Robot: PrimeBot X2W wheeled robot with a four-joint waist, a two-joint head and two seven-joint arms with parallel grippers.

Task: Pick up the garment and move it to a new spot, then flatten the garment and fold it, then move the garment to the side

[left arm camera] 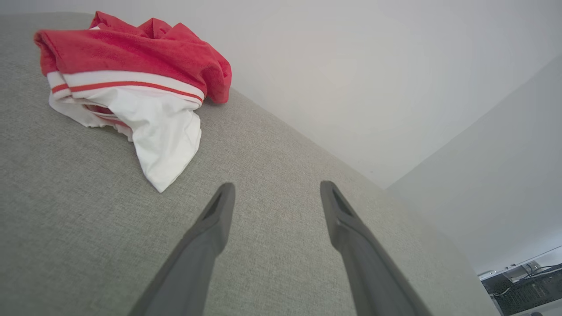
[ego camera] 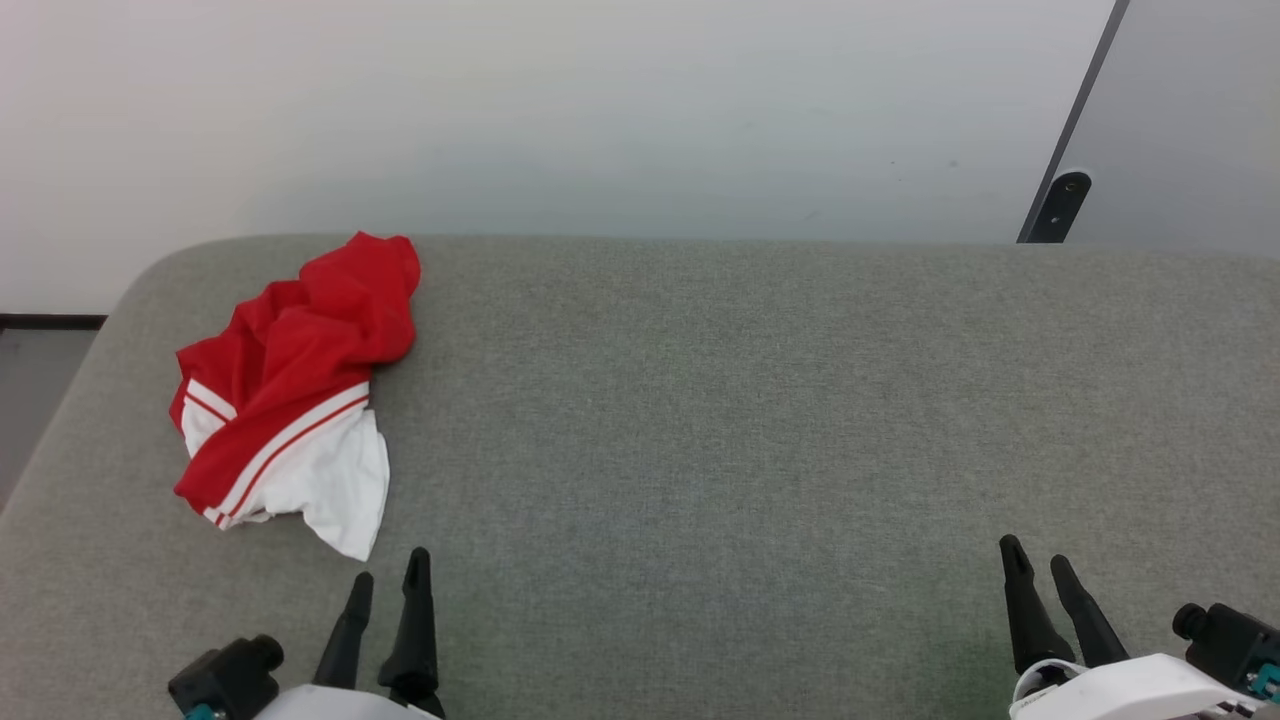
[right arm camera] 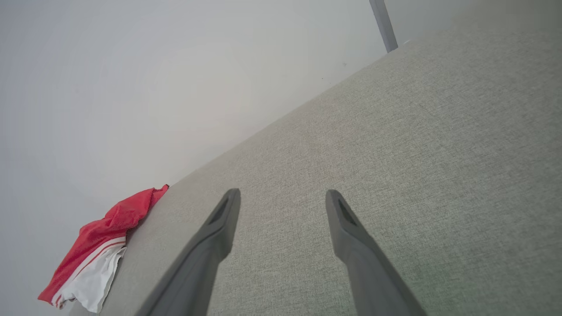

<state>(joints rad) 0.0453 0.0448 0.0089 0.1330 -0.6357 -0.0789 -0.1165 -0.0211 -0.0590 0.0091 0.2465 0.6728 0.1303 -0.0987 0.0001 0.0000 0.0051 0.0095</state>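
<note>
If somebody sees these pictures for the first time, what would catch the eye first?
The crumpled red and white garment stands out, lying at the far left of the grey padded surface. Next come the open left gripper close to it and the open right gripper at the lower right.

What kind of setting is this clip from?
Probably a plain indoor test room or lab: a grey fabric-covered surface against a bare white wall, one crumpled red-and-white garment on it, and cabled equipment in the background.
</note>
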